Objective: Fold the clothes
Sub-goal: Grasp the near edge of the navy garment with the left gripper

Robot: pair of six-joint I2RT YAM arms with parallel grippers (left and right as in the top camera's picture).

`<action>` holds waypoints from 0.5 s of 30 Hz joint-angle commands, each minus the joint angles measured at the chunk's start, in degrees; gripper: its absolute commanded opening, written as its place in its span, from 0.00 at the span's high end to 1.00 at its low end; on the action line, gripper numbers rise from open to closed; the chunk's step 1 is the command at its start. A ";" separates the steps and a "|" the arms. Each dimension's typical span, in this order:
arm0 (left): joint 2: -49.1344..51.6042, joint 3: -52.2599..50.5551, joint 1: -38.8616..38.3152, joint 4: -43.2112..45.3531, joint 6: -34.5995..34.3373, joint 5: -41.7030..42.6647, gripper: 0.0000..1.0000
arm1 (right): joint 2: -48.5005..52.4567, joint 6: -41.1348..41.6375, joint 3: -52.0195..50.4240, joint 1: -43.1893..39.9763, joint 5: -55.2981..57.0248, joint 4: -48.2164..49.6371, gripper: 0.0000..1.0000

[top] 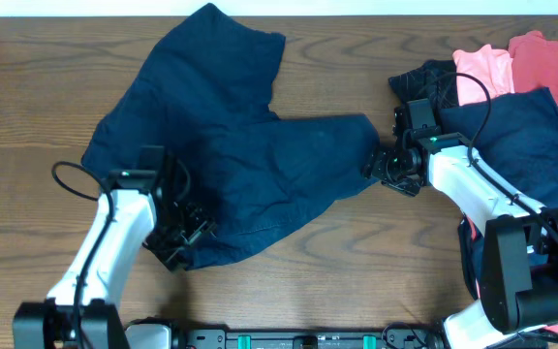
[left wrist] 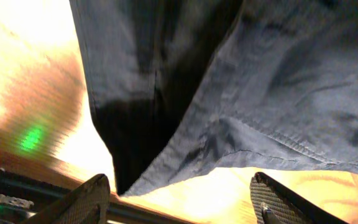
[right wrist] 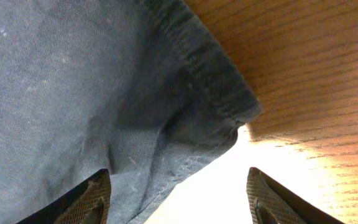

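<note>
The left tool (top: 186, 237) sits at the lower left edge of a limp, plain dark navy fabric garment (top: 250, 145), its fingers (left wrist: 79, 200) spread wide with the hem just ahead of them. The garment lies rumpled across the middle of the brown wooden bench (top: 27, 87). The right tool (top: 381, 165), also spread, meets the garment's right tip. A heap of coral pink, red, black and navy clothes (top: 536, 63) lies far right.
</note>
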 commanded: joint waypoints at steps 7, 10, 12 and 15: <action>-11.10 -8.11 -7.48 1.20 -24.85 -9.01 0.28 | -1.20 1.36 0.17 0.15 0.98 -0.15 0.30; -12.28 -11.63 -8.72 4.98 -29.59 -9.14 0.29 | -1.20 1.33 0.17 0.15 0.98 -0.31 0.30; -12.31 -14.14 -9.25 9.51 -30.91 -9.14 0.29 | -1.20 1.33 0.15 0.15 0.98 -0.48 0.30; -11.98 -17.79 -9.73 16.76 -30.88 -9.07 0.29 | -1.20 1.33 0.15 0.15 0.98 -0.52 0.30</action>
